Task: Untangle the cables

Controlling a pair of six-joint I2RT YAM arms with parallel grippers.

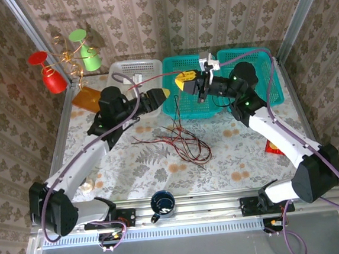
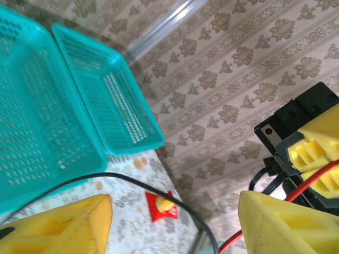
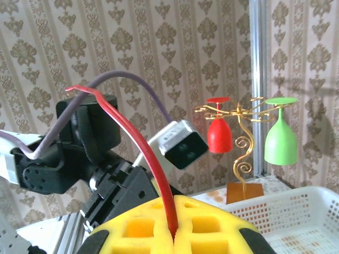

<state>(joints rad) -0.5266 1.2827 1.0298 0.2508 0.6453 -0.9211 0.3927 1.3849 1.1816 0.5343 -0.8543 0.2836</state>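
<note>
A loose tangle of thin black and red cables (image 1: 183, 142) lies on the table in front of the baskets. One red cable (image 1: 153, 79) is lifted out of it, and my right gripper (image 1: 184, 80) is shut on it above the teal basket. In the right wrist view the yellow pads (image 3: 212, 233) pinch that red cable (image 3: 143, 153), which arcs up and left. My left gripper (image 1: 165, 94) hovers just left of the right one, open. Between its yellow fingers (image 2: 58, 227) passes a black cable (image 2: 132, 182), untouched. The red cable (image 2: 312, 182) runs close by its right finger.
A white basket (image 1: 132, 71) and two teal baskets (image 1: 192, 115) (image 1: 276, 88) line the back. A gold wire stand with red and green cups (image 1: 68, 58) stands back left. A dark mug (image 1: 162, 203) sits at the near edge, a red packet (image 1: 273, 147) at right.
</note>
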